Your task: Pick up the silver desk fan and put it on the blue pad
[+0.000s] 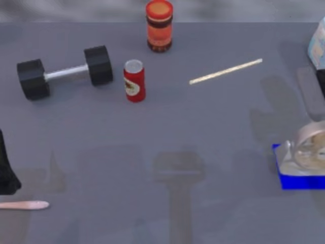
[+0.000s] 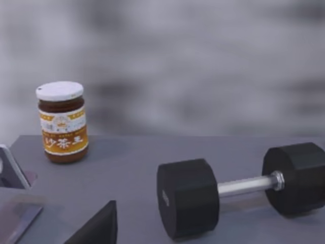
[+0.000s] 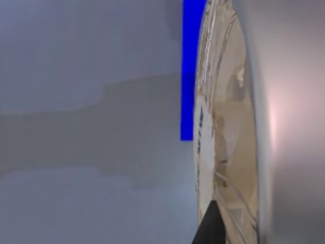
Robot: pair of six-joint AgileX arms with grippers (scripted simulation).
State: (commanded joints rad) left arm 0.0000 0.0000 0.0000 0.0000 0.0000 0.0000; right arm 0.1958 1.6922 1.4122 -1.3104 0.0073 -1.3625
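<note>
The silver desk fan point(image 1: 309, 147) stands on the blue pad point(image 1: 297, 180) at the table's right edge, cut off by the top view's border. In the right wrist view its beige grille and shiny ring point(image 3: 228, 127) fill the right part of the frame, with a strip of the blue pad point(image 3: 188, 76) beside them. One black finger point(image 3: 209, 226) of my right gripper lies against the grille face. The other finger is hidden behind the ring, and the gripper looks shut on the fan. My left gripper point(image 1: 6, 175) is parked at the table's left edge, open, with one finger point(image 2: 99, 229) showing.
A black-ended dumbbell point(image 1: 65, 72) lies at the back left, with a red can point(image 1: 134, 80) beside it. An orange jar point(image 1: 159, 25) stands at the back edge. A pale stick point(image 1: 226, 71) lies right of centre, another stick point(image 1: 23, 205) at the front left, a light box point(image 1: 317, 46) at the back right.
</note>
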